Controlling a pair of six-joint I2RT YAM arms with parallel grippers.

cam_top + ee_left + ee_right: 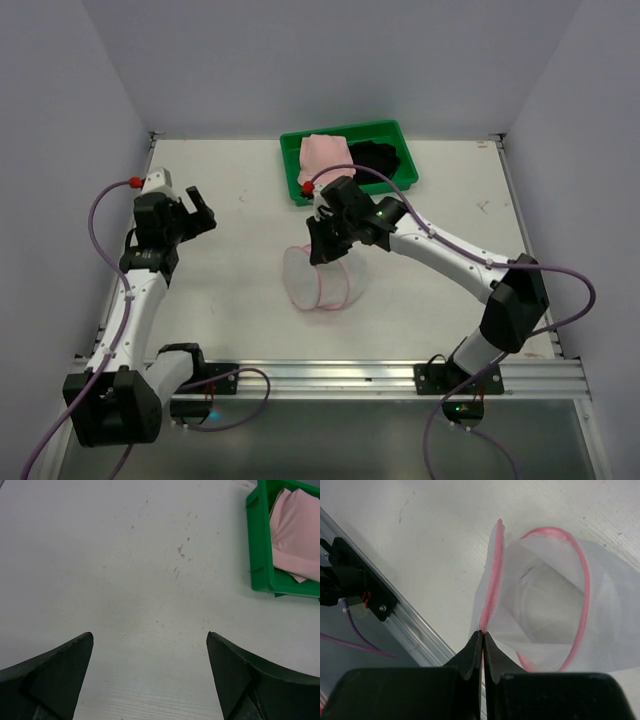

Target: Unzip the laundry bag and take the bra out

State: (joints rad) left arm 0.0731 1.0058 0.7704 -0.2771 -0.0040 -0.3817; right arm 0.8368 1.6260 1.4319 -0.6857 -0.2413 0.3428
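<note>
so the right end effector (483, 632) is pinched shut on the pink zipper edge of the round white mesh laundry bag (545, 605) mid-bench, the left end effector (150, 636) gapes wide open over the white bench (125, 555), and a green plastic tray (395, 130) sits behind

this looks like a robotics lab test cell: a plain white desk (230, 300) boxed in by bare pale panels (60, 110) on the left, right and far sides, an aluminium rail (330, 377) along the near edge with two robot arms (450, 255) bolted to it, loose purple cables (93, 212), and a green tray (291, 160) at the far side.
</note>
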